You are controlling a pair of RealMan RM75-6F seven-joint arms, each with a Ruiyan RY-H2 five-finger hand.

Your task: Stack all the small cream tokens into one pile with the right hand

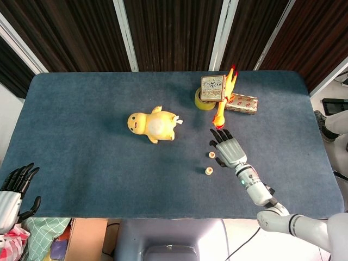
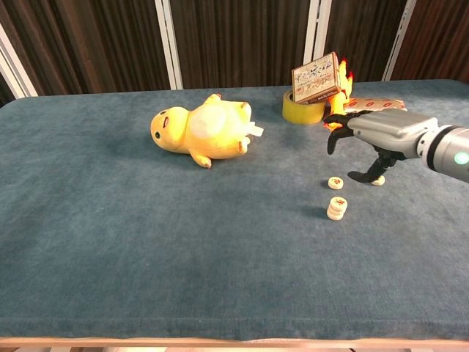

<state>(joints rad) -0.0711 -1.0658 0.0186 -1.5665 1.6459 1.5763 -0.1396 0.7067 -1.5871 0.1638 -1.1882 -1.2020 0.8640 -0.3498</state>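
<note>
No legible text. Red marks on the cream tokens [image 2: 336, 182] and printed box [image 2: 316, 77] appear too small to read.

A table covered with dark blue-grey felt cloth [image 1: 98, 136] carries everything. On it lie a yellow plush duck [image 1: 152, 124], a yellow roll of tape [image 2: 302, 110], a red-patterned wrapped box [image 1: 242, 103], a short pile of cream round tokens [image 2: 337, 209] and two single cream tokens [image 2: 336, 182] [image 2: 378, 180] near it.

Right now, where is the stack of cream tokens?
In the chest view the stack stands on the table's right half, just nearer the robot than a loose token, below-left of the right robot hand.
</note>
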